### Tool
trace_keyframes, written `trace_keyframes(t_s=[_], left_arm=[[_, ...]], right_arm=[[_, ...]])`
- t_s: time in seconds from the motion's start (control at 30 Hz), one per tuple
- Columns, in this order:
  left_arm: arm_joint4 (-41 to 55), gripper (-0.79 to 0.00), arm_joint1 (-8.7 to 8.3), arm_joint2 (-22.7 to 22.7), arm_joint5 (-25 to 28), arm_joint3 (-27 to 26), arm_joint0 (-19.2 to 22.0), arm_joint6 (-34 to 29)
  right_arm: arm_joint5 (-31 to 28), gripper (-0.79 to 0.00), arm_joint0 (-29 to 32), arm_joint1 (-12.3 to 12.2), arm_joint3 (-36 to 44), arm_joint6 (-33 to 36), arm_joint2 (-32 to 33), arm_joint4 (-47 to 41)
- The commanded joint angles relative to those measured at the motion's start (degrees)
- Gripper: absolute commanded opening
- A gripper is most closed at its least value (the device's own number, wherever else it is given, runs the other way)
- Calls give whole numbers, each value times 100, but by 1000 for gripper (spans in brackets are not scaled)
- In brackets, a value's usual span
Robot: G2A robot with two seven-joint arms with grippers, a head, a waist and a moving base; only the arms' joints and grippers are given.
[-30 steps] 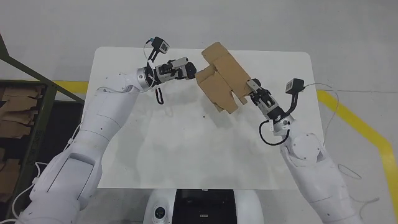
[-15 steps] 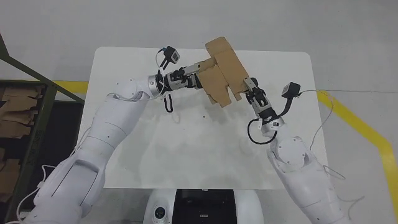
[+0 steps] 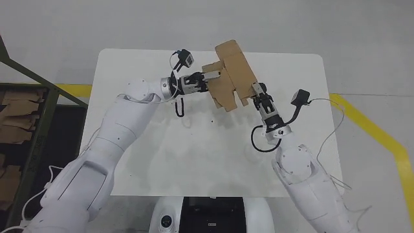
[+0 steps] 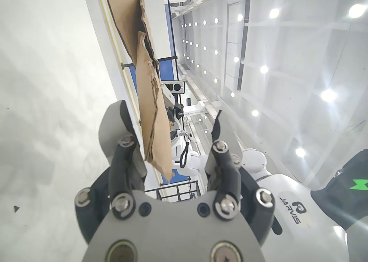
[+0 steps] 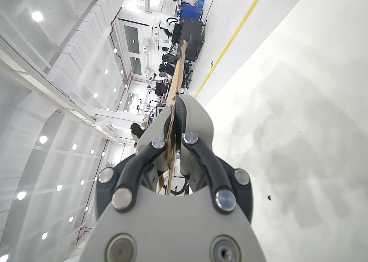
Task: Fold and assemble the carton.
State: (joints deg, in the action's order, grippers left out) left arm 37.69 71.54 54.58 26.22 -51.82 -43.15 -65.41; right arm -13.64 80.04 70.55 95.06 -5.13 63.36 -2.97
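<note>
A flattened brown carton (image 3: 229,77) is held up roughly flat above the white table (image 3: 162,155), near its far middle. My right gripper (image 3: 257,92) is shut on the carton's right edge; in the right wrist view the thin cardboard edge (image 5: 176,79) runs up out of the shut gripper (image 5: 175,102). My left gripper (image 3: 208,82) is at the carton's left side and stands open. In the left wrist view a carton flap (image 4: 151,107) hangs between its spread fingers (image 4: 120,122), close to one of them, with the gripper (image 4: 169,122) not clamped on it.
The table's near half is bare white surface. A rack holding flat cardboard (image 3: 19,113) stands on the floor left of the table. A yellow floor line (image 3: 369,126) runs past the right side. A small dark speck (image 3: 211,122) lies on the table.
Both arms have drawn inward and the carton has turned a little. My left gripper has slid from beside the carton's left corner onto its flap.
</note>
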Motion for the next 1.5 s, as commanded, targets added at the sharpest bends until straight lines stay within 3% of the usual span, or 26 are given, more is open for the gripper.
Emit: trace_keyframes(t_s=[0.0, 0.03, 0.17, 0.2, 0.23, 0.37, 0.6, 0.73, 0.9, 1.17, 1.37, 1.4, 1.47], left_arm=[[-7, -745, 11, 0, 13, 31, 15, -16], [-17, -785, 16, 1, 19, 50, 22, -19], [-30, -785, 37, 10, 44, 108, 49, -42], [-34, -785, 41, 14, 48, 126, 62, -49], [-60, -785, 44, 18, 65, 153, 82, -58], [-71, -785, 53, 52, 64, 270, 183, -211], [-18, -785, 13, 179, -84, 705, 449, -1013], [-10, -785, 18, 122, -386, 933, 630, -1651], [-204, -785, -7, -23, -791, 726, 743, -2057], [-415, -785, -167, -300, -992, 199, 751, -2259], [-319, -785, -346, -892, -991, -71, 808, -2259], [-271, -785, -376, -988, -991, -86, 836, -2259], [-151, -785, -428, -1154, -991, -102, 887, -2259]], right_arm=[[30, -785, 4, 11, 8, -9, 9, 17], [40, -785, 7, 17, 15, -10, 12, 24], [91, -754, 22, 44, 54, -22, 24, 24], [101, -462, 29, 50, 70, -19, 27, 17], [106, 0, 35, 55, 92, -4, 33, 12], [60, 0, 87, 50, 163, 69, 206, -24], [-464, 0, 196, -29, -4, 573, 916, -396], [-811, 0, 145, -92, -189, 1512, 1135, -530], [-1071, 0, 0, -165, -483, 2907, 1277, -959], [-1137, 0, -355, -251, -1023, 4967, 1286, -1744], [-1212, 0, -591, -266, -1338, 5935, 1165, -2282], [-1218, -15, -632, -264, -1389, 6024, 1136, -2331], [-1230, -191, -722, -260, -1488, 6201, 1061, -2376]])
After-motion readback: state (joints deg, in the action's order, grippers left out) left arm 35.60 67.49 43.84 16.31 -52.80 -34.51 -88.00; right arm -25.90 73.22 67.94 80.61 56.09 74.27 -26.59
